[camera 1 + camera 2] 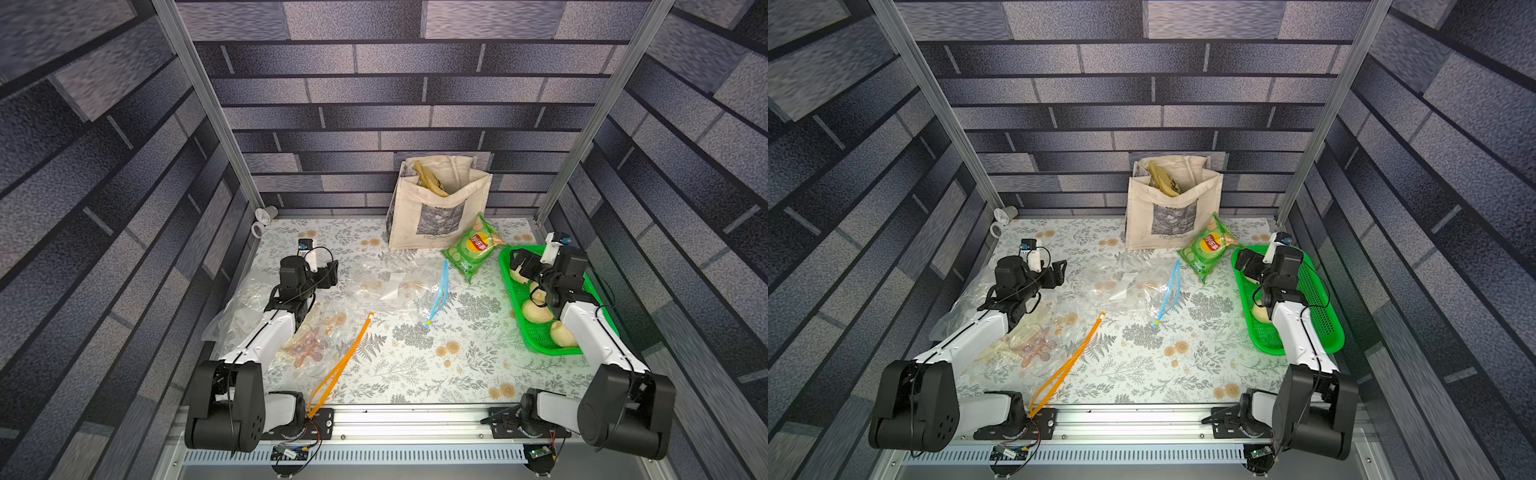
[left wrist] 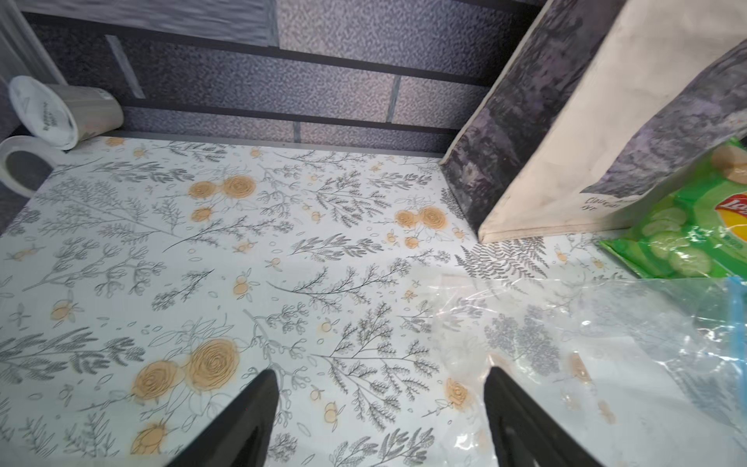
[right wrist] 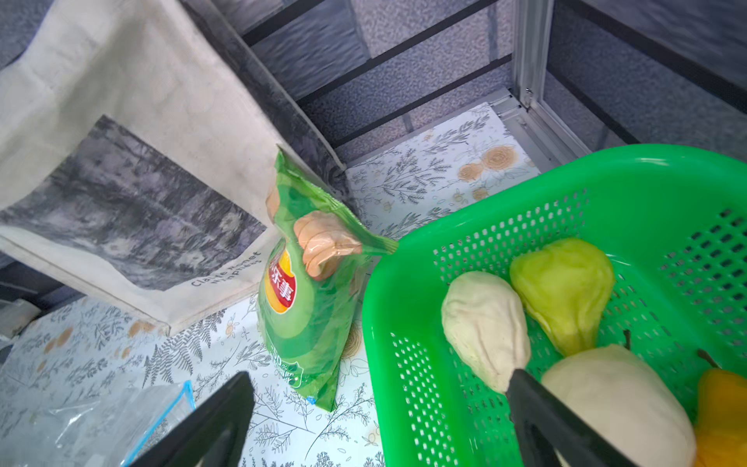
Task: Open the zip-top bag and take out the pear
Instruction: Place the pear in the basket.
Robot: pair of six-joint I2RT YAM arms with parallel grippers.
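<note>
Your right gripper (image 3: 380, 379) hangs wide open over the green basket (image 3: 404, 291), one finger beside a pale pear (image 3: 485, 327) lying inside; lift straight up, don't nudge it; your left gripper (image 2: 381, 374), open and empty, sits beside the slack zip-top bag (image 2: 606, 343) on the counter (image 2: 283, 263).

My left gripper (image 2: 380, 374) and right gripper (image 3: 380, 378) have tapered black fingers (image 2: 242, 424); behind them, white arm shells (image 1: 266, 332), black joints (image 1: 226, 399), looping black cables (image 1: 320, 247).

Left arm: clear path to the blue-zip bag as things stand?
Likely yes: the left gripper is open right beside the bag, which lies flat on the table with nothing between them.
</note>
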